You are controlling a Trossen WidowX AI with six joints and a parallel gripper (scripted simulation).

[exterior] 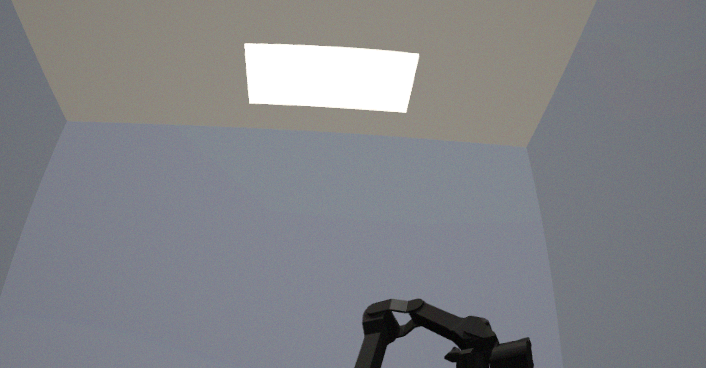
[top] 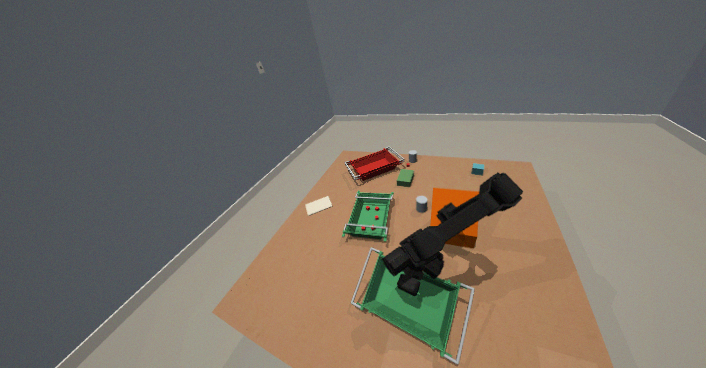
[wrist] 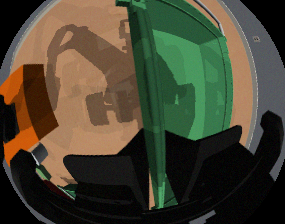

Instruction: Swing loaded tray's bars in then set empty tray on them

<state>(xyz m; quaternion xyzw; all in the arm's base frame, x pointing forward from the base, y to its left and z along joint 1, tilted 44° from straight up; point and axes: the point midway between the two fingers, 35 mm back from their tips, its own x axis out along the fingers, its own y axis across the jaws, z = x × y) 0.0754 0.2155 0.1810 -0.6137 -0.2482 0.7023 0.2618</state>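
Observation:
The loaded green tray, with several small red blocks in it, stands mid-table in the top view. Its two wire bars lie across its top near the ends, the far bar and the near bar. My gripper is shut on one long wall of the empty green tray, one finger inside and one outside. That tray hangs a little above the table near its front, its shadow beneath. Its own bars stick out past its ends, left bar and right bar.
An orange block stands under the arm's base. A grey cylinder stands right of the loaded tray; a cream slab lies left. Behind are a red tray, a green block, another cylinder and a teal block.

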